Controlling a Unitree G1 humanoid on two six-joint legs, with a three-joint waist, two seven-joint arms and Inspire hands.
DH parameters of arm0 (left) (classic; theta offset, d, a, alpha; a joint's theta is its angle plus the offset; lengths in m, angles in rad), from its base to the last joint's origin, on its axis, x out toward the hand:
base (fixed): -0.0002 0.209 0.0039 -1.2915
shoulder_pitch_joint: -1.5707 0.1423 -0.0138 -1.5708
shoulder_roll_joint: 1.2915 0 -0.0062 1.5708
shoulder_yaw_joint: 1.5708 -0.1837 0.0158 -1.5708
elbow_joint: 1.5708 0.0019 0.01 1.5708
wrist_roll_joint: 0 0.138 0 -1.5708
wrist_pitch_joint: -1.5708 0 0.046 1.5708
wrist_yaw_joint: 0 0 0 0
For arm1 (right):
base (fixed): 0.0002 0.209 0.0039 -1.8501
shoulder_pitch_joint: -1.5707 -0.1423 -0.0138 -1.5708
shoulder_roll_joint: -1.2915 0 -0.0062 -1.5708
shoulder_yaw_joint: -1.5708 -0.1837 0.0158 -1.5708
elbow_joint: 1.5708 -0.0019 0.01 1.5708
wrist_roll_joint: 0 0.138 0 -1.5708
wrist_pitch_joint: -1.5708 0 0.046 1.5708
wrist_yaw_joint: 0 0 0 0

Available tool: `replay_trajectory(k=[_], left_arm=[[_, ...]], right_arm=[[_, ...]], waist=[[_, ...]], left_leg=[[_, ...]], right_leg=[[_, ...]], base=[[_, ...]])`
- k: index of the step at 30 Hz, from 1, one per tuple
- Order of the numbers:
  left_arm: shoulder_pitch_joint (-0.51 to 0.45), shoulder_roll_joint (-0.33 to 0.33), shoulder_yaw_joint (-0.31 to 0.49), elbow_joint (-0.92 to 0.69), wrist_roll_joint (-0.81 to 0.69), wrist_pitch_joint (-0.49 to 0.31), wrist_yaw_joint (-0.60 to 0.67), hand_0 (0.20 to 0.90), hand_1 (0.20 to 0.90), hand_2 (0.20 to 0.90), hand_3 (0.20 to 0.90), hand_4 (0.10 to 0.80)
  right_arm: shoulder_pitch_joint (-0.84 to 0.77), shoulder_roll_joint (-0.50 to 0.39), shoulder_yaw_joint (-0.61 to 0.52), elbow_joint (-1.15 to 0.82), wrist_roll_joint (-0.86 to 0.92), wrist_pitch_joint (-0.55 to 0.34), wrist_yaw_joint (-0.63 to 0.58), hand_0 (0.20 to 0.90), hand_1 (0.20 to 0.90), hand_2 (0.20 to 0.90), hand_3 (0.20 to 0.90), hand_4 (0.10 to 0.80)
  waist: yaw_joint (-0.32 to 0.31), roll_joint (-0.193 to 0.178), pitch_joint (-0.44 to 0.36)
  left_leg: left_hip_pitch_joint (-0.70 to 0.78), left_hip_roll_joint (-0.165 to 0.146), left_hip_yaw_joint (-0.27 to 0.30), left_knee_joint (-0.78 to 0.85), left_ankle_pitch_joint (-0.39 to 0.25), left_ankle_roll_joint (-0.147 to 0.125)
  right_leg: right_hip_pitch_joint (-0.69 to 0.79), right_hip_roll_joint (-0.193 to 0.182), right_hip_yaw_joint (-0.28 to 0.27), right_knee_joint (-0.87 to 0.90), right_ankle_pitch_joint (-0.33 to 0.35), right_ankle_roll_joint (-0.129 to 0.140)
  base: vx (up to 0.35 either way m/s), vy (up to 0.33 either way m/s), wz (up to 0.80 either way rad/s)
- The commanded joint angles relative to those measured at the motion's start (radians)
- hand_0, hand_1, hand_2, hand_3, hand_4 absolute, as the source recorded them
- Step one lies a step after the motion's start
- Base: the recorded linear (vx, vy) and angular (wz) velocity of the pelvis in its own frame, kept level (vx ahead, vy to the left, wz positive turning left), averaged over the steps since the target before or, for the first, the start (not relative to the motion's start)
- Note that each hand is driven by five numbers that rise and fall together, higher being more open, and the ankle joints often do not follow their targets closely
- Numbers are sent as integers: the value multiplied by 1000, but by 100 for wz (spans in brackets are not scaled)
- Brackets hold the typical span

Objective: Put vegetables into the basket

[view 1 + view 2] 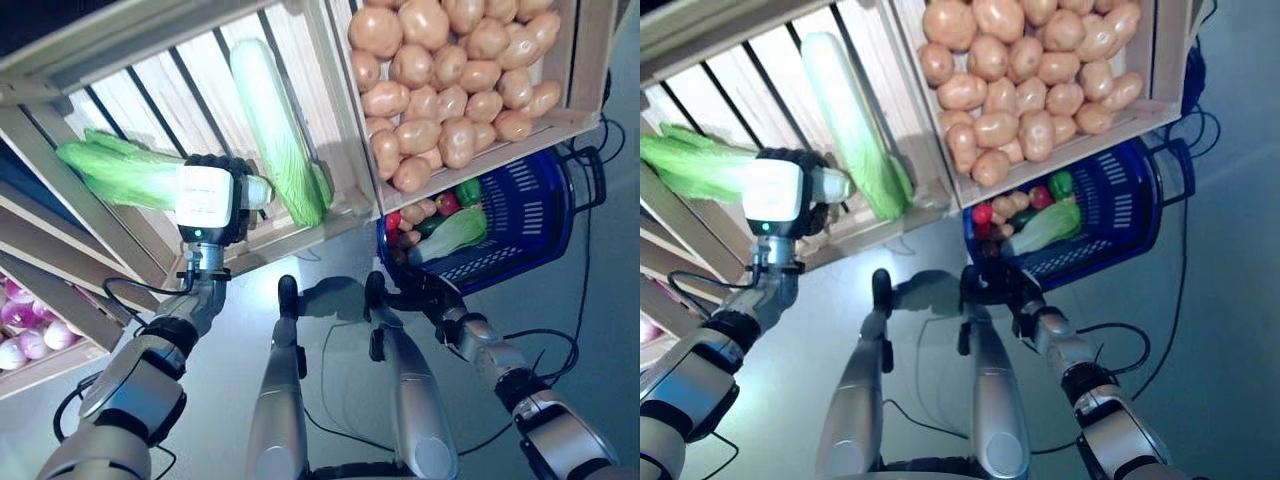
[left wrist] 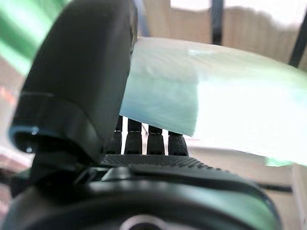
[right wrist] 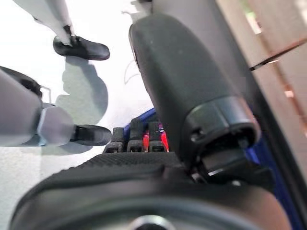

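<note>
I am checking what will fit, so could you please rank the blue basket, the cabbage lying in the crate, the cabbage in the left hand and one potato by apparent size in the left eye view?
1. Blue basket.
2. Cabbage lying in the crate and cabbage in the left hand: look alike; the left hand hides part.
3. One potato.

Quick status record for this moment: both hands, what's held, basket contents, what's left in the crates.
left hand: closing around cabbage, at the slatted crate
right hand: at the blue basket rim; open and empty
basket contents: another cabbage, red and green vegetables, a few potatoes
slatted crate: one long cabbage lying inside
next crate: potatoes, piled full
</note>
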Motion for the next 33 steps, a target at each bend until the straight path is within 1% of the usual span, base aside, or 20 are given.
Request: replay_trajectory(k=[1, 5, 7, 8, 10, 11, 12, 14, 16, 17, 18, 19, 20, 22, 25, 27, 28, 29, 30, 33], left_arm=[[-8, 63, 147, -67, 10, -8, 155, 300, 300, 300, 300, 400], [93, 66, 197, -175, 21, -39, 165, 300, 300, 300, 300, 400], [175, 70, 234, -264, 6, -68, 159, 300, 300, 300, 300, 400], [225, 66, 263, -318, -15, -103, 155, 300, 300, 300, 300, 400], [262, 59, 284, -355, -30, -123, 149, 300, 300, 300, 300, 400], [371, 35, 339, -462, -53, -202, 123, 300, 300, 300, 300, 400], [408, 29, 364, -514, -59, -227, 96, 300, 300, 300, 300, 400], [501, 0, 431, -631, -105, -299, 21, 300, 300, 300, 300, 400], [592, -36, 505, -757, -201, -391, -83, 300, 300, 300, 300, 400], [595, -36, 507, -761, -203, -390, -87, 300, 300, 300, 300, 400], [633, -62, 538, -812, -274, -450, -145, 300, 300, 300, 300, 400], [665, -77, 561, -858, -318, -476, -201, 300, 300, 300, 300, 400], [690, -84, 575, -903, -396, -503, -271, 300, 300, 300, 300, 400], [733, -122, 591, -993, -586, -557, -484, 300, 300, 300, 300, 400], [752, -135, 579, -1058, -750, -551, -643, 300, 300, 300, 300, 400], [764, -154, 572, -1107, -960, -530, -838, 300, 300, 300, 300, 400], [765, -154, 572, -1111, -988, -527, -862, 300, 300, 300, 300, 400], [760, -161, 556, -1120, -1062, -511, -942, 300, 300, 300, 300, 400], [757, -166, 547, -1130, -1081, -502, -978, 300, 300, 300, 300, 400], [730, -162, 499, -1160, -1178, -425, -1083, 300, 300, 300, 300, 400]], right_arm=[[81, -50, -40, -100, 35, -55, -20, 900, 900, 900, 900, 800], [160, -66, -70, -156, 15, -90, -15, 900, 900, 900, 900, 800], [224, -71, -90, -223, -5, -116, -21, 900, 900, 900, 900, 800], [260, -68, -103, -268, -17, -128, -28, 900, 900, 900, 900, 800], [285, -65, -111, -291, -24, -141, -30, 900, 900, 900, 900, 800], [350, -49, -139, -358, -58, -175, -30, 900, 900, 900, 900, 800], [369, -43, -156, -391, -86, -187, -27, 900, 900, 900, 900, 800], [415, -25, -196, -469, -136, -192, -19, 900, 900, 900, 900, 800], [462, -19, -236, -547, -152, -208, 9, 900, 900, 900, 900, 800], [463, -19, -236, -548, -152, -207, 8, 900, 900, 900, 900, 800], [487, -19, -251, -584, -167, -235, 27, 900, 900, 900, 900, 800], [509, -19, -266, -627, -178, -237, 39, 900, 900, 900, 900, 800], [530, -20, -274, -672, -185, -243, 47, 900, 900, 900, 900, 800], [565, -21, -287, -771, -171, -265, 77, 900, 900, 900, 900, 800], [577, -31, -288, -831, -166, -282, 104, 900, 900, 900, 900, 800], [579, -46, -290, -887, -170, -298, 132, 900, 900, 900, 900, 800], [580, -47, -290, -891, -171, -300, 134, 900, 900, 900, 900, 800], [574, -50, -282, -907, -179, -306, 135, 900, 900, 900, 900, 800], [567, -55, -278, -921, -184, -311, 141, 900, 900, 900, 900, 800], [537, -70, -251, -971, -201, -299, 140, 900, 900, 900, 900, 800]], waist=[[21, -2, -32], [27, 15, -60], [33, 23, -79], [37, 28, -94], [39, 30, -104], [46, 33, -124], [48, 34, -136], [52, 35, -162], [58, 40, -188], [56, 40, -189], [60, 43, -200], [62, 44, -216], [64, 45, -229], [71, 44, -263], [75, 44, -290], [81, 45, -315], [81, 45, -316], [83, 45, -328], [84, 46, -336], [88, 48, -362]], left_leg=[[-30, -76, 8, 52, -20, 17], [30, -80, 7, 36, -34, 23], [70, -83, 3, 19, -42, 24], [90, -83, 0, 4, -42, 25], [106, -83, -3, -6, -43, 25], [157, -79, -5, -33, -50, 25], [168, -78, -8, -44, -47, 24], [208, -76, -14, -68, -47, 24], [269, -71, -19, -107, -47, 24], [268, -71, -20, -109, -43, 24], [291, -69, -24, -122, -42, 25], [309, -67, -25, -135, -41, 25], [330, -65, -26, -149, -39, 24], [364, -61, -30, -171, -36, 23], [384, -62, -33, -174, -39, 23], [407, -62, -29, -172, -49, 27], [409, -62, -29, -171, -51, 27], [419, -61, -28, -172, -55, 29], [426, -60, -27, -174, -57, 29], [453, -55, -24, -178, -68, 32]], right_leg=[[103, 6, -19, -89, 38, 10], [158, -8, -25, -99, 26, 13], [196, -13, -29, -112, 19, 16], [217, -18, -33, -129, 22, 19], [234, -21, -36, -139, 22, 21], [285, -28, -43, -162, 19, 28], [300, -30, -49, -175, 23, 29], [345, -33, -56, -202, 27, 32], [410, -33, -63, -239, 26, 33], [410, -33, -64, -243, 31, 33], [436, -33, -67, -256, 32, 35], [457, -33, -69, -270, 33, 36], [478, -33, -71, -284, 36, 38], [520, -32, -78, -311, 45, 45], [545, -32, -80, -329, 51, 47], [568, -36, -85, -339, 51, 47], [570, -36, -86, -340, 50, 47], [581, -36, -88, -343, 50, 48], [589, -37, -88, -348, 50, 49], [612, -39, -87, -356, 49, 52]], base=[[93, 17, -4], [75, 0, -6], [99, -27, -2], [85, -28, 1], [108, -40, 4], [165, -69, 5], [201, -90, 0], [150, -54, 7], [173, -43, 10], [149, -46, 6], [129, -43, 2], [207, -70, 6], [250, -79, 10], [220, -88, 21], [122, -47, 15], [130, -35, 1], [138, -33, 3], [96, -26, 7], [123, -35, 11], [127, -30, 8]])
